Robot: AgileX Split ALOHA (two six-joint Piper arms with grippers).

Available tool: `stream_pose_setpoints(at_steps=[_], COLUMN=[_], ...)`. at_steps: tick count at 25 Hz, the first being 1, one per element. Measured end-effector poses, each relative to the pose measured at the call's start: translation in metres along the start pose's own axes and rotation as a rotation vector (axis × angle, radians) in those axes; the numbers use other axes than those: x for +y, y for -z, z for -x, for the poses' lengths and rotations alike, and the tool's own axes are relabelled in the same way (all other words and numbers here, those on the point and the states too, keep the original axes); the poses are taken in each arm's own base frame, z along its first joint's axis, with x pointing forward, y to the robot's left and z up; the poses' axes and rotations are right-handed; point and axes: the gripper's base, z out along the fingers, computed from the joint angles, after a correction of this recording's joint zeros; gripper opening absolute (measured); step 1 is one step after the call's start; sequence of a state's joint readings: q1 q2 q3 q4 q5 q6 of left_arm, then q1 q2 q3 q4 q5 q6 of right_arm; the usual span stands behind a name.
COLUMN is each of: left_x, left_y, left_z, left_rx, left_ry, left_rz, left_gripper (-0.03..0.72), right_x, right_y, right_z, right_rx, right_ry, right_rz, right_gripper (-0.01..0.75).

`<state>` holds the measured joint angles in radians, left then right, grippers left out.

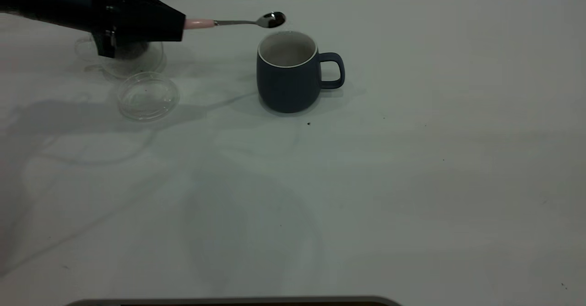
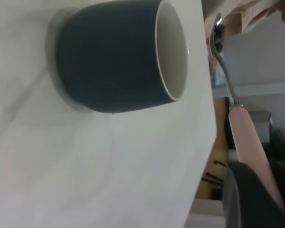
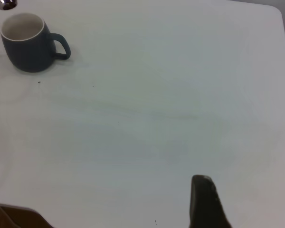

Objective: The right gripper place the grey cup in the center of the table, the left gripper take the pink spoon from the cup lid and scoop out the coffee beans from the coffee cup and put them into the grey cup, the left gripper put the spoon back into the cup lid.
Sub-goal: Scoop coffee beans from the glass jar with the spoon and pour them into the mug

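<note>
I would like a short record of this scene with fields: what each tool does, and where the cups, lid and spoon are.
left tool: shut on the pink spoon, held in the air
spoon bowl: near the grey cup's rim, carrying beans
grey cup: upright on the table
cup lid: empty, beside the coffee cup
right tool: away from the objects

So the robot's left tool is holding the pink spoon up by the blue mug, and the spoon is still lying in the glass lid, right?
Not quite. The left tool does hold the pink spoon in the air, its bowl near the grey cup rim. But the cup lid is empty on the table; the spoon is not in it. The exterior view shows this.
</note>
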<state>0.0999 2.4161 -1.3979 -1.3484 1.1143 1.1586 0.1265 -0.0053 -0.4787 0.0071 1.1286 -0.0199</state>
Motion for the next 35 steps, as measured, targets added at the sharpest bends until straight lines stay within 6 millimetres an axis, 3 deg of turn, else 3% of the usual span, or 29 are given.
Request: stream_pose_setpoints(at_steps=[8,13,27,35], left_x=[0.006,0.002,0.003,-0.001], left_y=[-0.002,-0.013,-0.036,-0.032], left_z=[0.002,0.0,0.005,0.007], left_rx=[-0.02,0.013,0.023,-0.007], left_ry=[-0.041,-0.079,-0.588,-0.566], left_rz=[0.076,0.079,0.214,0.162], left_gripper=[0.134,0.134,0.134,0.134], right_x=[0.0,0.0,0.0,0.0], right_y=[0.0,0.0,0.0,0.0], right_z=[0.0,0.0,0.0,0.0], right_rx=[0.0,0.0,0.0,0.0], right_ry=[0.0,0.0,0.0,-0.001], right_rz=[0.0,0.0,0.0,0.003], right_gripper=[0.462,0.462,0.462,0.462])
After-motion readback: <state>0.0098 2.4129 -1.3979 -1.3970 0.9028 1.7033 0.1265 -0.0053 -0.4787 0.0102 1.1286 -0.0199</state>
